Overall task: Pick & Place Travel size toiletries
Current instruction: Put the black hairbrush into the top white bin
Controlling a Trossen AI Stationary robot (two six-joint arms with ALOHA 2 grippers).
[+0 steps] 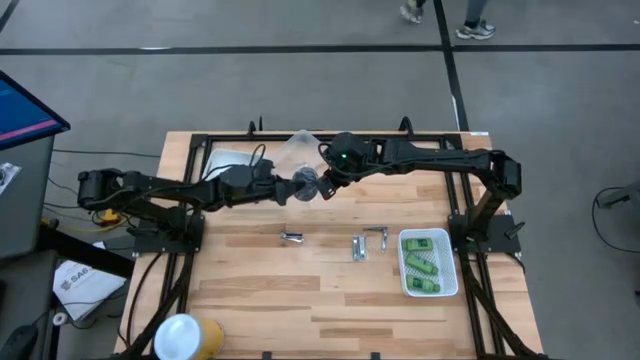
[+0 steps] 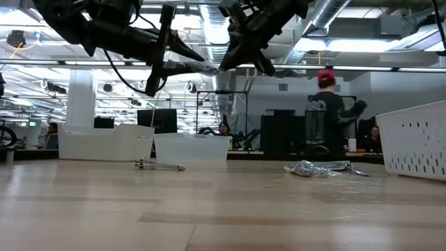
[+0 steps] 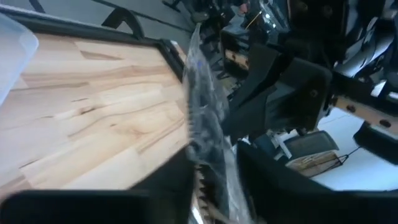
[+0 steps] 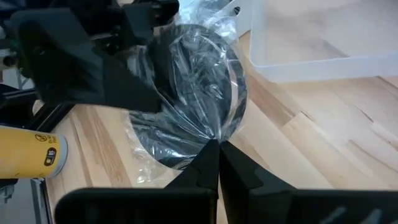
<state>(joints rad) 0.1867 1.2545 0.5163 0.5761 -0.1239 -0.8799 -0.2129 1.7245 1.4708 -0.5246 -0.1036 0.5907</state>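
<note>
Both claws meet in mid-air over the far middle of the table [image 1: 300, 290], each pinching the same clear bag with one flat, dark round item [image 4: 189, 118]: the right gripper [image 4: 211, 146] is pressed together on its film edge, the left gripper [image 3: 214, 165] is nipping the film between narrow fingers. The bag hangs between them, nearer neither, both arms stretched inward and raised. Metal tools [image 1: 368, 243] lie below, near the basket [image 1: 450, 262] of green bottles [image 1: 424, 262].

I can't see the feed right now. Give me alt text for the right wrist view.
The right hand, shut, pinches the clear plastic wrap around a flat, dark round item held above the wooden table, with the left hand gripping the wrapped item from the opposite side. A clear tub and a yellow can lie beyond.
</note>
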